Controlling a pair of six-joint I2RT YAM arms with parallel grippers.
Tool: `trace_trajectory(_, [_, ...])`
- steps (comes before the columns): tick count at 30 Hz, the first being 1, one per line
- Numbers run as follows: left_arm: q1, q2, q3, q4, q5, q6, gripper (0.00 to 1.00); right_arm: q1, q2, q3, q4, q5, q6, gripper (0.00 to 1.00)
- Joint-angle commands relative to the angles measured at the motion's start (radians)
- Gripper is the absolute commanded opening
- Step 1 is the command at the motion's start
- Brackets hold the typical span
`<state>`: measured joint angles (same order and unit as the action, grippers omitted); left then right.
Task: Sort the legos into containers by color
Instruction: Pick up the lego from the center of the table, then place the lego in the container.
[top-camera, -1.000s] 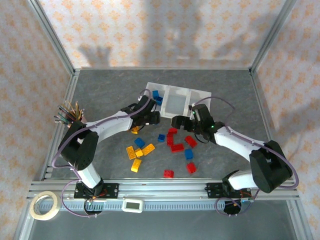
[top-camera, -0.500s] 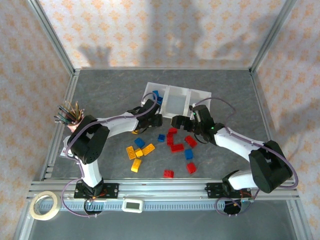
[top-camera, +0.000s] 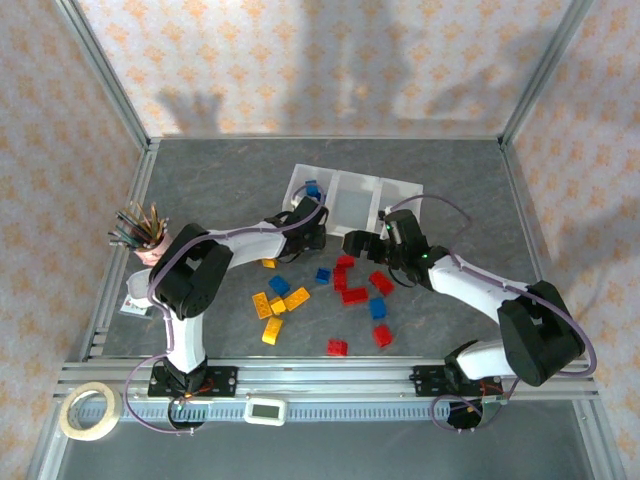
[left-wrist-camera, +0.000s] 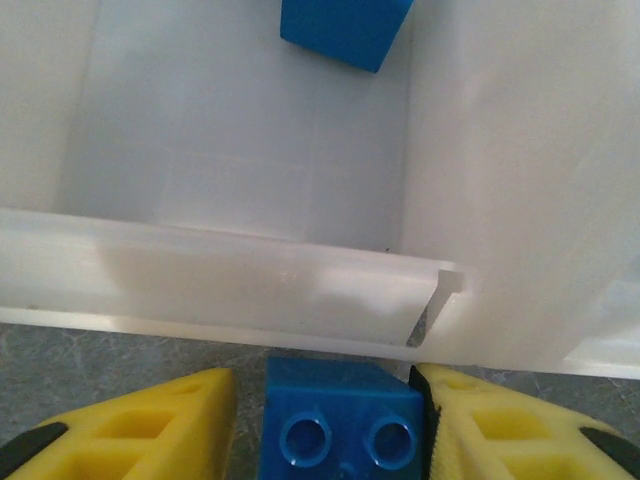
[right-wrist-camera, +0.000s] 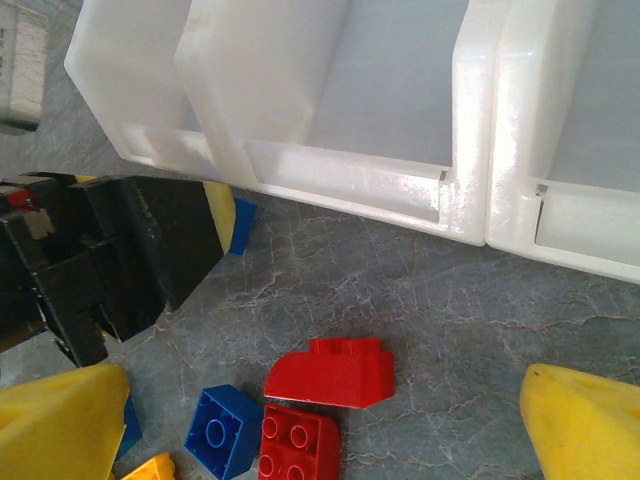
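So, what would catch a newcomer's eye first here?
The left gripper, closing on a blue brick, sits at the near wall of the white tray, where another blue brick lies inside. The right gripper hangs open over red bricks on the grey table.

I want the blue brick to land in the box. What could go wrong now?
The blue brick between the fingers of the left gripper seems to sit low, facing the near wall of the white tray. Pushed forward without lifting, it might hit that wall and shove the tray, or slip out of the fingers. The open right gripper hovers close by over the red bricks, so the two arms could bump.
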<state>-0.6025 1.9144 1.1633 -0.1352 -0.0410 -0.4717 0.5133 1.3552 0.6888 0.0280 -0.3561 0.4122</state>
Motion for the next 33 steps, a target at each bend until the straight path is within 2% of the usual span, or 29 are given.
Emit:
trace_trajectory(1, [-0.005,0.018,0.020,0.014,-0.013,0.021,0.46,-0.002,-0.011,0.018,0.023,0.024,0.005,1.00])
trace_trajectory(10, [-0.005,0.000,-0.010,0.015,0.006,0.016,0.26,-0.002,-0.020,0.040,0.006,0.026,-0.001,1.00])
trace_trajectory(14, [-0.005,-0.076,-0.040,0.004,0.006,0.004,0.20,-0.002,-0.022,0.061,-0.016,0.021,-0.013,1.00])
trace_trajectory(20, [-0.004,-0.202,-0.092,-0.026,-0.022,-0.021,0.19,-0.002,-0.036,0.100,-0.042,0.008,-0.018,1.00])
trace_trajectory(25, [0.010,-0.275,-0.050,-0.070,-0.070,-0.054,0.19,-0.002,-0.029,0.146,-0.046,0.004,-0.002,1.00])
trace_trajectory(29, [0.035,-0.236,0.047,-0.100,-0.091,-0.079,0.19,-0.002,-0.001,0.186,-0.063,0.041,0.018,1.00])
trace_trajectory(33, [0.067,-0.129,0.161,-0.121,-0.089,-0.093,0.19,-0.004,0.027,0.215,-0.075,0.084,0.037,1.00])
